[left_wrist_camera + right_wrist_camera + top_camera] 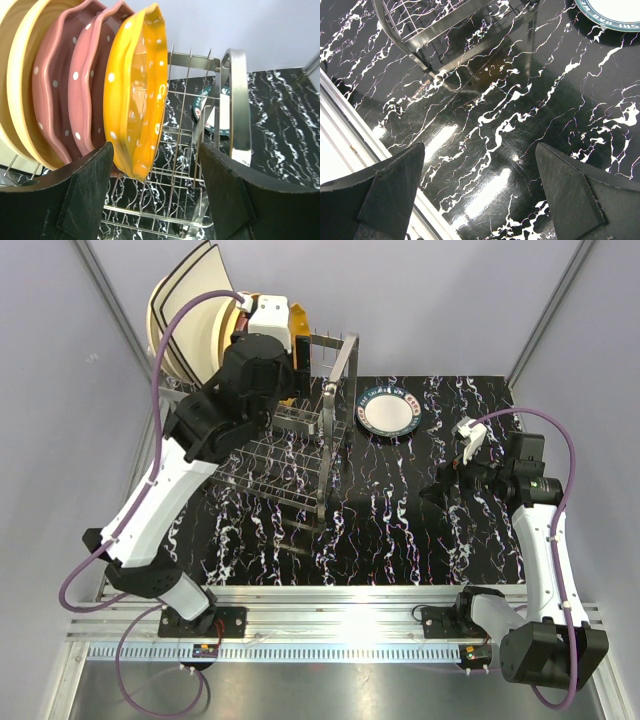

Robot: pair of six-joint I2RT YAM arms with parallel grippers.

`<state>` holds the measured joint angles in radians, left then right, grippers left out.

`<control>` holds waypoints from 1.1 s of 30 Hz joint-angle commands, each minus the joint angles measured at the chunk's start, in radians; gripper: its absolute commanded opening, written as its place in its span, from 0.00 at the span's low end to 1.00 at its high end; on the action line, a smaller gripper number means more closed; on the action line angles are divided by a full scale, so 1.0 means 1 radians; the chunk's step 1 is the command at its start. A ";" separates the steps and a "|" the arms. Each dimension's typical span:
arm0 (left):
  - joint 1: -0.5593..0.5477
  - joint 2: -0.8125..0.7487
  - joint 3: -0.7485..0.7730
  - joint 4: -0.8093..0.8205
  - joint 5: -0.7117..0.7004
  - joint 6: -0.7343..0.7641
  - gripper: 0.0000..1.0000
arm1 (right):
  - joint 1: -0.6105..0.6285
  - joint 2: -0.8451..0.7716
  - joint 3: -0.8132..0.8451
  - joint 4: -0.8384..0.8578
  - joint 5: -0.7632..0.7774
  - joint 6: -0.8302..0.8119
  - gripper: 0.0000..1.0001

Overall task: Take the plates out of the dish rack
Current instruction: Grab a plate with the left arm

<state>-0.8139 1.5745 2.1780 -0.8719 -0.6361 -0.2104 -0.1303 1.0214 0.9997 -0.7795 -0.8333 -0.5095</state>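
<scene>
Left wrist: orange plate (135, 95), rigid, likely slippery, breakable, is standing in the dish rack (235, 100). Your left gripper (156, 155) is straddling its rim, the right hold, jaws apart, unclamped. Your right gripper (480, 150) is hanging wide open, empty.

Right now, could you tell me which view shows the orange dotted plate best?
The left wrist view: the orange plate stands on edge in the dish rack, close up, dots clear. The top view shows only slivers behind the left arm; the right wrist view, none.
</scene>
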 commanded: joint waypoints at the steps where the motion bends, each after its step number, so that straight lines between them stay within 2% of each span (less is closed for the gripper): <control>1: -0.001 0.013 0.040 0.040 -0.066 0.049 0.72 | -0.003 -0.014 -0.001 0.017 -0.033 -0.020 1.00; 15: 0.013 0.064 0.016 0.089 -0.152 0.115 0.68 | -0.002 -0.018 -0.003 0.017 -0.035 -0.024 1.00; 24: 0.065 0.074 -0.063 0.136 -0.116 0.118 0.66 | -0.003 -0.027 -0.004 0.016 -0.036 -0.024 1.00; 28: 0.090 0.074 -0.112 0.175 -0.109 0.129 0.61 | -0.002 -0.029 -0.004 0.013 -0.036 -0.026 1.00; 33: 0.091 0.065 -0.173 0.255 -0.126 0.172 0.49 | -0.003 -0.029 -0.003 0.014 -0.036 -0.027 1.00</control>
<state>-0.7422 1.6428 2.0483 -0.6937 -0.7456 -0.0830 -0.1303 1.0142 0.9939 -0.7803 -0.8337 -0.5201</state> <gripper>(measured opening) 0.516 0.994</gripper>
